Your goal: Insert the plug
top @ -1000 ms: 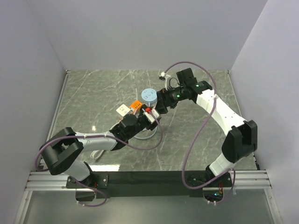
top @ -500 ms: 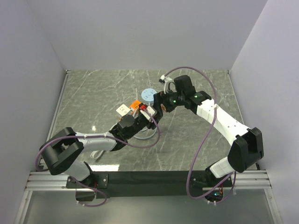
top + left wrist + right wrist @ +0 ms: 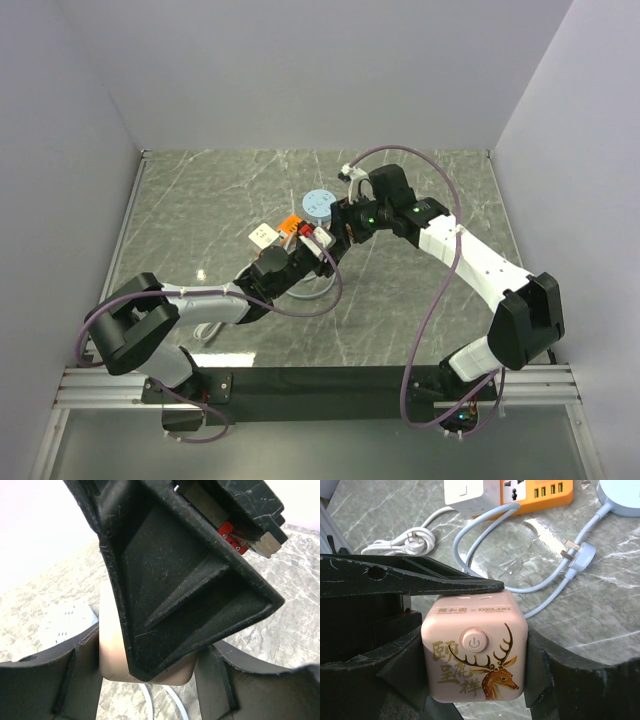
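A pink cube socket (image 3: pixel 470 625) with a deer print and a power button is held above the table between both grippers. In the right wrist view my right gripper (image 3: pixel 475 655) is shut on its two sides, and a left-gripper finger (image 3: pixel 410 582) lies across its top. The left wrist view shows my left gripper (image 3: pixel 145 675) shut on the same cube (image 3: pixel 112 645), with a right-gripper finger (image 3: pixel 175 580) blocking most of the view. From the top view the two grippers meet at the cube (image 3: pixel 322 240). A light blue plug (image 3: pixel 580 556) lies loose on the table.
An orange power strip (image 3: pixel 535 492) and a white adapter (image 3: pixel 470 492) lie behind the cube. The plug's pale blue cable (image 3: pixel 485 535) loops to a round blue device (image 3: pixel 319 203). A white cable with its plug (image 3: pixel 412 542) lies to the left.
My right arm was already at the cube that the left gripper holds, and its jaws closed on the cube's sides. The left gripper tilted slightly.
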Available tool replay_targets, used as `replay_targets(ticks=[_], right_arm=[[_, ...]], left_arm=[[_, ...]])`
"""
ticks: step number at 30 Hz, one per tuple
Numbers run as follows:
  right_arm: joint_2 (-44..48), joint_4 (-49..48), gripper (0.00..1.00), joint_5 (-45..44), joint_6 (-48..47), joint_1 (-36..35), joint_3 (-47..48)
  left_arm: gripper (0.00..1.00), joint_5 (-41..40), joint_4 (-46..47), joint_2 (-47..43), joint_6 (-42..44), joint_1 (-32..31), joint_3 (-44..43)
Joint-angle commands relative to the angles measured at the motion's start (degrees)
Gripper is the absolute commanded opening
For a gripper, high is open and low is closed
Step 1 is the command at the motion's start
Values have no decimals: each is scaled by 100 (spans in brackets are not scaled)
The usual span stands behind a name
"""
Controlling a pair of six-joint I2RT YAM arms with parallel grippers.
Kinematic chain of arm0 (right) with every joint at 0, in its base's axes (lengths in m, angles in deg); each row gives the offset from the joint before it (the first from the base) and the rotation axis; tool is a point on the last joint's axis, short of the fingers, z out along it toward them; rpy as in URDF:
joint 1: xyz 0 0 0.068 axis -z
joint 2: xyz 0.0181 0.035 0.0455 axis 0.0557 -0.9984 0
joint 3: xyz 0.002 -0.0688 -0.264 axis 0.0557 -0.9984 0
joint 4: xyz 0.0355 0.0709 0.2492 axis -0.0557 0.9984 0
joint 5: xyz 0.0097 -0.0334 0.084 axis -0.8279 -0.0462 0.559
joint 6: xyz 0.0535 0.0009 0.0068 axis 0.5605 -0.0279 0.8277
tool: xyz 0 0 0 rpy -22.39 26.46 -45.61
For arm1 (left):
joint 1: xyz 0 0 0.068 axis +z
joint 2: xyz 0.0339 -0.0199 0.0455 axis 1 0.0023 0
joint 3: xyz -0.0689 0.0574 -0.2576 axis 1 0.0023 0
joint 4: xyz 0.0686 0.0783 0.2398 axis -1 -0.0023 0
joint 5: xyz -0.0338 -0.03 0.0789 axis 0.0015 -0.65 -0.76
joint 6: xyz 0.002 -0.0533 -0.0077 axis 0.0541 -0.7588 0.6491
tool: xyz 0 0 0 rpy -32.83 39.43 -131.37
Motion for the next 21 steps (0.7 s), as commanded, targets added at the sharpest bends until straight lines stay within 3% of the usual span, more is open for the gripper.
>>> replay_targets(ticks=[1, 4, 7, 8, 12, 21], right_arm=[[273, -75, 6, -446, 39, 0, 91], [343, -127, 1, -613, 101, 0, 83], [405, -154, 0, -824, 145, 18, 152], [405, -154, 0, -851, 127, 35, 188], [282, -75, 0, -948, 92, 167, 538], [-52, 75, 0, -1053, -22, 518, 891]], left_arm=[[20, -239, 291, -75, -121, -7, -184], [39, -291, 194, -101, -182, 2, -202], [66, -388, 53, -189, -288, -7, -193], [79, -353, 44, -232, -279, 2, -184], [99, -239, 27, -338, -218, 2, -79], [99, -212, -123, -777, -139, 63, 263]])
